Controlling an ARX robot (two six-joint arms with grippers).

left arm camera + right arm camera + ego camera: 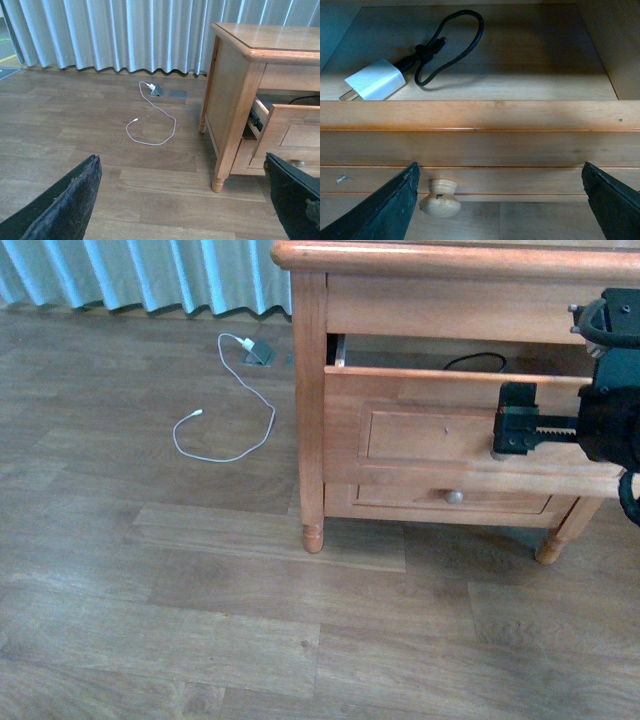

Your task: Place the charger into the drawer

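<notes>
While the drawer (480, 115) stands pulled out, you see the charger (375, 80) lying on its pale floor, black cable looped beside it. Your right gripper (500, 200) hangs before the knob (440, 198), fingers spread wide, clamping nothing. Your left gripper (185, 200) is likewise apart, over the floor.

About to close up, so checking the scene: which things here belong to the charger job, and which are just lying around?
Job:
- small white charger block with black looped cable, lying inside
- open honey-coloured upper wooden drawer
- right gripper, open before the round wooden knob

Lying about:
- thin white cable on the floor
- lower matching drawer
</notes>
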